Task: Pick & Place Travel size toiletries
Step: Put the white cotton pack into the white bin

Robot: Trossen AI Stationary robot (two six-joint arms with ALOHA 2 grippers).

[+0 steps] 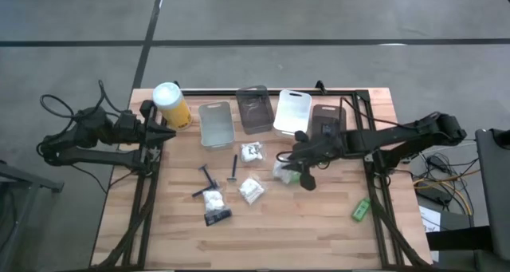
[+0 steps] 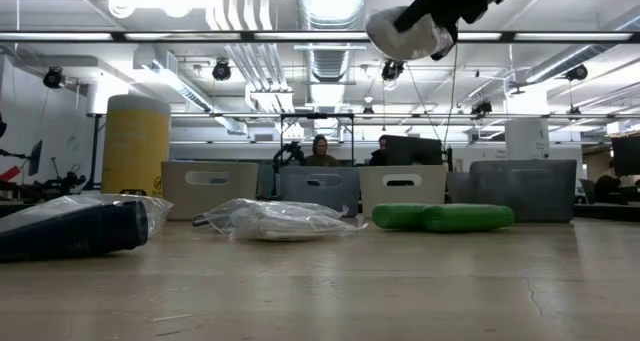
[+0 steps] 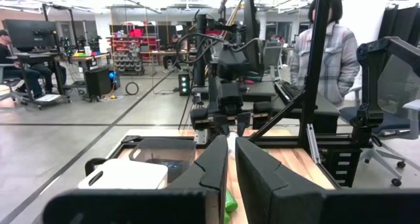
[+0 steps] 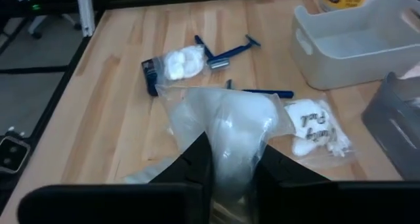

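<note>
The right arm reaches in from the table's right edge, stretched low toward the middle; its right gripper [image 1: 301, 176] hangs above the wood just in front of the white bin [image 1: 292, 111] and the dark bin [image 1: 327, 119], fingers [image 4: 197, 159] clamped on a white crinkly packet [image 4: 230, 129]; the packet is clear plastic with white padding inside, bunched and creased where the fingers pinch it, and lifted clear of the table in the low view. The left arm waits folded at the table's left edge, beside the yellow canister [image 1: 171, 104]; its left gripper [image 1: 163, 133] has the fingers pressed together on nothing. On the wood lie three dark blue razors [image 1: 209, 176], further packets [image 1: 251, 190], and a green tube [image 1: 360, 210] near the right edge; one packet, perhaps dark-backed, lies nearest the front.
</note>
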